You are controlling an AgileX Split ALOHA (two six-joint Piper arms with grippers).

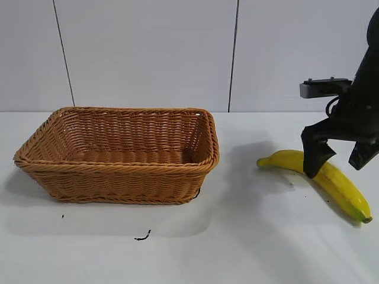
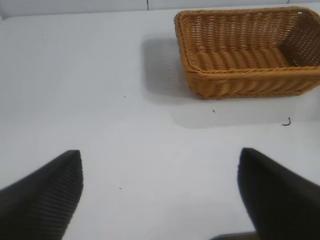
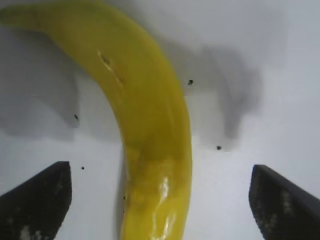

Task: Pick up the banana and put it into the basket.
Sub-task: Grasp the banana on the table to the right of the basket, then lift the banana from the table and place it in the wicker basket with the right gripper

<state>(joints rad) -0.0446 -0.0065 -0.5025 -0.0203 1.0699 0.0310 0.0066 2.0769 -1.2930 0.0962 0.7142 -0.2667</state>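
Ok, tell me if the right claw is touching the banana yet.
Apart. The right wrist view shows the right claw open, its fingers either side of the banana, with bare table between each finger and the fruit.

We see the banana (image 3: 150, 140) lying on the white table (image 3: 280, 75), between our right gripper's (image 3: 160, 200) spread fingers (image 3: 37, 200).

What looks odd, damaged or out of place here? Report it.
Little stands out. The banana has a small brown scuff on its skin, and a dark squiggle mark lies on the table in front of the basket, which sits upright and empty. The right hand straddles the banana, open.
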